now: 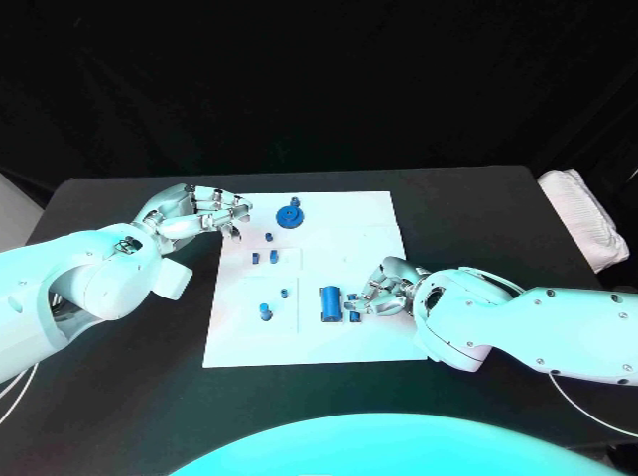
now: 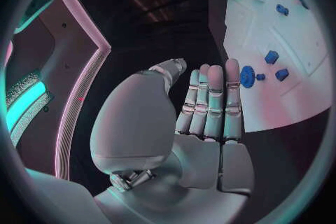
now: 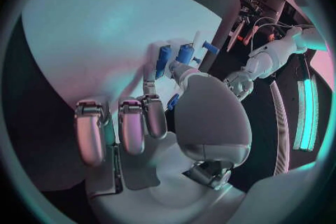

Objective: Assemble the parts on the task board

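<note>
The white task board [image 1: 319, 327] lies in the middle of the black tabletop [image 1: 118, 397]. The right hand [image 1: 382, 290] rests at the board's right side, its fingers around small blue parts just beside the long blue block [image 1: 328, 302]; it seems to pinch one, but the grasp is partly hidden. The left hand [image 1: 197, 210] hovers released at the board's far left corner, near the round blue knob [image 1: 289, 215]. A weak pinch could let the part slip or tilt, and it could knock the block.
</note>
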Controlling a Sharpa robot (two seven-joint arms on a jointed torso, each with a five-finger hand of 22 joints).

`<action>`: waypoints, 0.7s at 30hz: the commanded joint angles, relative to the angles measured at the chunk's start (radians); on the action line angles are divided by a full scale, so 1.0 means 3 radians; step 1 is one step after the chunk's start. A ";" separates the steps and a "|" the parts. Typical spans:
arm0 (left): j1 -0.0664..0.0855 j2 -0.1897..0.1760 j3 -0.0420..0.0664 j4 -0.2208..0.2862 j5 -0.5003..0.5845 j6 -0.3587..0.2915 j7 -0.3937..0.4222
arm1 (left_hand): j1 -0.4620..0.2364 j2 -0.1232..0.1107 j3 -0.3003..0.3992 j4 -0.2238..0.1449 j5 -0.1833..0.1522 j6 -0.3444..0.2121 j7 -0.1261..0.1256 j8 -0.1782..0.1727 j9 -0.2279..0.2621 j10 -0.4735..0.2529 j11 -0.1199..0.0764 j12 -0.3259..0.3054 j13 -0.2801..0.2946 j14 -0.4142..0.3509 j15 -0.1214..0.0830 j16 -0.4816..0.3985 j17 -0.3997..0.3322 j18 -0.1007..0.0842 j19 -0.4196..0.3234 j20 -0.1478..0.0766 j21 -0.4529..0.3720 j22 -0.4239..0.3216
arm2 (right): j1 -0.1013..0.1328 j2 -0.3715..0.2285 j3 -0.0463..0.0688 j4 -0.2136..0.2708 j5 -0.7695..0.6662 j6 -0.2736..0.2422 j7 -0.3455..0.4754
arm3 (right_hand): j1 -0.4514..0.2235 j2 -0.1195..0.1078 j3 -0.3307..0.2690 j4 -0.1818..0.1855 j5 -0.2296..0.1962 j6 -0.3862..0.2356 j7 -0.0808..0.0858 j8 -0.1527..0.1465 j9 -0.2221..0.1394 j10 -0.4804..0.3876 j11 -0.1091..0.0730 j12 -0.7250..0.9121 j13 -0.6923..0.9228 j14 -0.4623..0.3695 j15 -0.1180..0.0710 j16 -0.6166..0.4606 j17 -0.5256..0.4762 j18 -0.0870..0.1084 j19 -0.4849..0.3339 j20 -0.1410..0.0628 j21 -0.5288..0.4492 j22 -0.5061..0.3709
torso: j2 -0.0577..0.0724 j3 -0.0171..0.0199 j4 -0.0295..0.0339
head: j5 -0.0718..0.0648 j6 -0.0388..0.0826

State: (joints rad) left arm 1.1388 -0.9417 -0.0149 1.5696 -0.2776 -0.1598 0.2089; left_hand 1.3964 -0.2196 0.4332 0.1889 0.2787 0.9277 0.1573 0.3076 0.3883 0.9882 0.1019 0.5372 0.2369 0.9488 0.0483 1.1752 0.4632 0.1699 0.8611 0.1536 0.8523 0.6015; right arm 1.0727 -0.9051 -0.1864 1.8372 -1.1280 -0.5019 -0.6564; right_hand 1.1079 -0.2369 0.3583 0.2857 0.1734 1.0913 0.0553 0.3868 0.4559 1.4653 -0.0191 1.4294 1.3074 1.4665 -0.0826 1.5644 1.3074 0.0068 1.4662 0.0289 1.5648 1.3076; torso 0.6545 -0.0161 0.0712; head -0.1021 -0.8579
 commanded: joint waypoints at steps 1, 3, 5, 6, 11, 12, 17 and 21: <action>0.0001 0.0005 0.0002 0.0006 -0.0010 0.0061 0.0011 | 0.0025 -0.0002 0.0000 0.0006 0.0009 -0.0017 0.0002 0.0017 0.0003 -0.0022 -0.0008 0.0011 0.0003 -0.0016 -0.0015 0.0008 0.0003 0.0041 0.0023 -0.0003 -0.0012 -0.0003 | -0.0006 0.0008 -0.0001 0.0005 -0.0046 0.0098 0.0007 | -0.0025 0.0017 -0.0026 0.0002 -0.0024 0.0002 -0.0016 0.0011 0.0001 0.0206 -0.0011 -0.0002 0.0669 0.0348 -0.0004 0.0021 0.0878 -0.0023 0.0349 -0.0023 0.0020 0.0877 | -0.0002 -0.0001 -0.0001 | 0.0004 0.0003; 0.0001 0.0005 0.0002 0.0006 -0.0010 0.0060 0.0010 | 0.0025 -0.0002 0.0000 0.0006 0.0009 -0.0017 0.0002 0.0017 0.0003 -0.0022 -0.0008 0.0011 0.0003 -0.0016 -0.0015 0.0008 0.0003 0.0041 0.0023 -0.0003 -0.0012 -0.0003 | -0.0006 0.0007 -0.0001 0.0004 -0.0046 0.0097 0.0009 | -0.0025 0.0017 -0.0026 0.0002 -0.0024 0.0002 -0.0016 0.0011 0.0001 0.0206 -0.0011 -0.0002 0.0669 0.0348 -0.0004 0.0021 0.0878 -0.0023 0.0349 -0.0023 0.0020 0.0877 | -0.0002 -0.0001 0.0000 | 0.0005 0.0004; 0.0001 0.0005 0.0002 0.0006 -0.0010 0.0060 0.0009 | 0.0025 -0.0002 0.0000 0.0006 0.0009 -0.0017 0.0002 0.0017 0.0003 -0.0022 -0.0008 0.0011 0.0003 -0.0016 -0.0015 0.0008 0.0003 0.0041 0.0023 -0.0003 -0.0012 -0.0003 | -0.0006 0.0005 -0.0001 0.0004 -0.0047 0.0100 0.0013 | -0.0018 0.0021 -0.0039 -0.0003 -0.0037 -0.0001 -0.0016 0.0011 0.0001 0.0205 -0.0012 -0.0004 0.0668 0.0348 -0.0005 0.0021 0.0878 -0.0023 0.0349 -0.0023 0.0020 0.0877 | -0.0002 -0.0001 -0.0001 | 0.0005 0.0005; 0.0001 0.0004 0.0002 0.0005 -0.0010 0.0059 0.0008 | 0.0025 -0.0002 0.0000 0.0006 0.0009 -0.0017 0.0002 0.0017 0.0003 -0.0022 -0.0008 0.0011 0.0003 -0.0016 -0.0015 0.0008 0.0003 0.0041 0.0023 -0.0003 -0.0012 -0.0003 | -0.0006 0.0002 -0.0001 0.0004 -0.0047 0.0105 0.0017 | -0.0008 0.0024 -0.0052 -0.0009 -0.0050 -0.0004 -0.0016 0.0011 0.0000 0.0204 -0.0012 -0.0007 0.0668 0.0348 -0.0005 0.0021 0.0878 -0.0023 0.0349 -0.0022 0.0020 0.0877 | -0.0002 -0.0001 -0.0003 | 0.0006 0.0004; 0.0001 0.0003 0.0002 0.0004 -0.0010 0.0064 -0.0002 | 0.0025 -0.0002 0.0000 0.0006 0.0009 -0.0017 0.0002 0.0017 0.0003 -0.0022 -0.0008 0.0011 0.0003 -0.0016 -0.0015 0.0008 0.0003 0.0041 0.0023 -0.0003 -0.0012 -0.0003 | -0.0008 -0.0022 -0.0001 0.0014 -0.0049 0.0157 0.0049 | 0.0119 0.0032 -0.0145 -0.0053 -0.0209 -0.0020 -0.0013 0.0010 -0.0005 0.0197 -0.0009 -0.0030 0.0662 0.0348 -0.0003 0.0021 0.0878 -0.0023 0.0349 -0.0021 0.0020 0.0877 | -0.0001 0.0000 -0.0001 | 0.0008 0.0004; 0.0001 0.0003 0.0002 0.0004 -0.0010 0.0065 -0.0003 | 0.0025 -0.0002 0.0000 0.0006 0.0009 -0.0017 0.0002 0.0017 0.0003 -0.0022 -0.0008 0.0011 0.0003 -0.0016 -0.0015 0.0008 0.0003 0.0041 0.0023 -0.0003 -0.0012 -0.0003 | -0.0009 -0.0029 -0.0001 0.0016 -0.0049 0.0164 0.0058 | 0.0158 0.0034 -0.0188 -0.0058 -0.0273 -0.0026 -0.0010 0.0008 -0.0008 0.0193 -0.0005 -0.0041 0.0659 0.0348 -0.0001 0.0021 0.0878 -0.0023 0.0349 -0.0019 0.0020 0.0877 | -0.0002 0.0000 -0.0001 | 0.0008 0.0003; 0.0001 0.0000 0.0002 -0.0004 -0.0010 0.0065 -0.0009 | 0.0031 0.0002 0.0001 0.0008 0.0008 -0.0022 0.0005 0.0018 0.0008 -0.0029 -0.0006 0.0015 0.0007 -0.0019 -0.0014 0.0007 0.0004 0.0041 0.0023 -0.0003 -0.0014 -0.0003 | -0.0018 -0.0070 -0.0001 0.0033 -0.0034 0.0179 0.0136 | 0.0150 0.0063 -0.0509 0.0003 -0.0333 -0.0028 -0.0004 0.0014 -0.0015 0.0187 -0.0003 -0.0065 0.0654 0.0348 0.0004 0.0021 0.0878 -0.0023 0.0349 -0.0012 0.0020 0.0877 | -0.0003 0.0002 -0.0003 | 0.0016 0.0004; 0.0001 0.0001 0.0002 -0.0013 -0.0010 0.0065 -0.0012 | 0.0031 0.0002 0.0001 0.0008 0.0008 -0.0022 0.0005 0.0018 0.0008 -0.0029 -0.0006 0.0015 0.0007 -0.0019 -0.0014 0.0007 0.0004 0.0041 0.0023 -0.0003 -0.0014 -0.0003 | -0.0025 -0.0087 -0.0001 0.0042 -0.0008 0.0196 0.0184 | 0.0033 0.0179 -0.0971 0.0017 -0.0183 -0.0036 -0.0008 0.0035 -0.0010 0.0188 -0.0003 -0.0068 0.0659 0.0348 0.0003 0.0021 0.0878 -0.0023 0.0349 -0.0014 0.0020 0.0877 | -0.0003 0.0004 -0.0007 | 0.0017 0.0004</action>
State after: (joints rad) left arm 1.1388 -0.9425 -0.0149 1.5653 -0.2780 -0.1566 0.2031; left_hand 1.3964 -0.2196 0.4333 0.1889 0.2787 0.9277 0.1574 0.3075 0.3899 0.9847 0.0984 0.5371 0.2381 0.9488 0.0483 1.1752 0.4630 0.1699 0.8611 0.1536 0.8523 0.6015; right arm 1.0675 -0.9303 -0.1859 1.8469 -1.1316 -0.4720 -0.6341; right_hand 1.1182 -0.1888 0.0726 0.2904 0.1160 1.0877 0.0516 0.3944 0.4514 1.4653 -0.0191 1.4136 1.3074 1.4665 -0.0825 1.5644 1.3074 0.0068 1.4662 0.0289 1.5648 1.3074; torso 0.6537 -0.0157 0.0701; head -0.0969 -0.8565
